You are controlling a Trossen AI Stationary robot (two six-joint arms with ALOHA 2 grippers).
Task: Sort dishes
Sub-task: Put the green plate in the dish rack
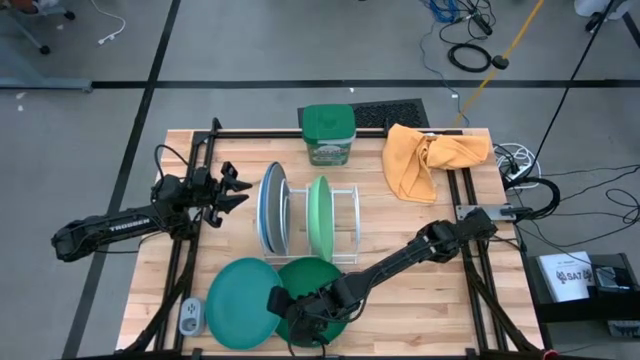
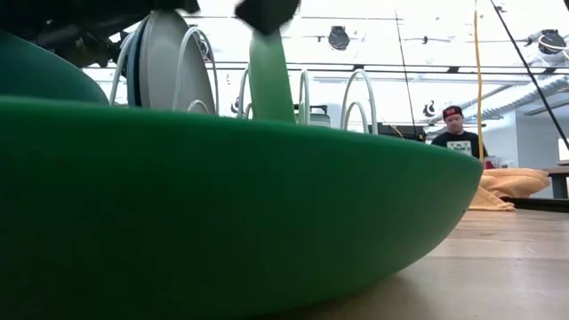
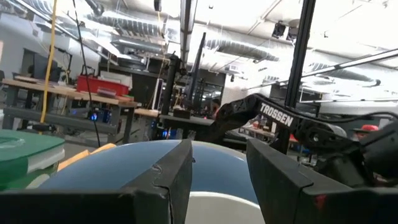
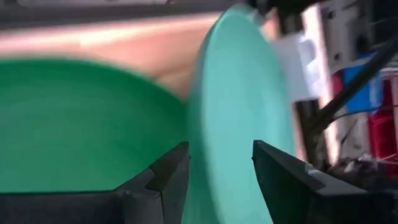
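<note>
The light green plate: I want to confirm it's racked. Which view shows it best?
The high view: the light green plate stands on edge in the wire rack. The low view shows only its edge-on strip behind the dark green plate. Neither wrist view clearly shows it.

Green lidded tub (image 1: 328,134): upright at the table's far edge, just beyond the wire rack.
Orange cloth (image 1: 428,158): crumpled, right of the tub, near the far right corner.
Wire rack (image 1: 345,228): mid-table, white hoops upright.
Small grey device (image 1: 191,317): near left corner of the wooden table (image 1: 420,300).
Person (image 2: 456,132): in a cap, in the room behind the table.
</note>
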